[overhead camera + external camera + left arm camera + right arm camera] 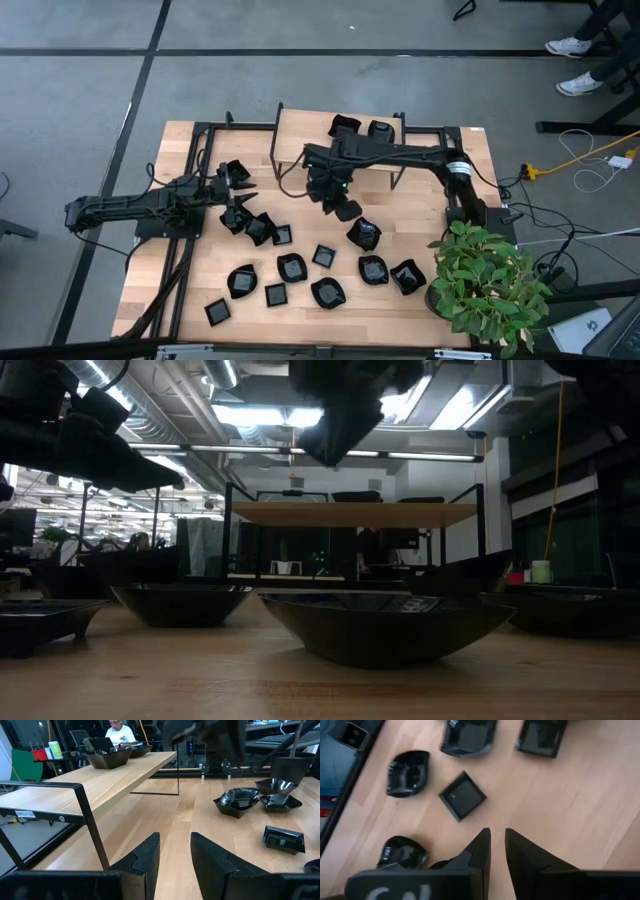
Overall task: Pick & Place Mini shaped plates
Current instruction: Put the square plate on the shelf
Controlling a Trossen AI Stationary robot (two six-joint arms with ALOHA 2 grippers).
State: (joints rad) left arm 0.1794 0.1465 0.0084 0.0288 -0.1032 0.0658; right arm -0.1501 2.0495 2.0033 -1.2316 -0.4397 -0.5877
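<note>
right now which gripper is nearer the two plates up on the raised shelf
Right. The right gripper hangs just in front of the shelf plates; the left gripper sits farther off, toward the table's left side.

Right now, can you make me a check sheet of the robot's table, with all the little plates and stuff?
Surface: wooden table with a raised wooden shelf at the back.
Job's things: many mini shaped plates scattered over the front half; two plates on the shelf.
Clutter: potted plant at the table's front right corner.
Grippers: left tool raised near the table's left side, fingers apart, nothing between them; right tool above the table's middle, pointing down, fingers close with a narrow gap, nothing seen between them.
Cables: black, white and yellow cables on the floor to the right.
Surroundings: grey floor; a person's shoes at the far right; a seated person beyond the shelf.
</note>
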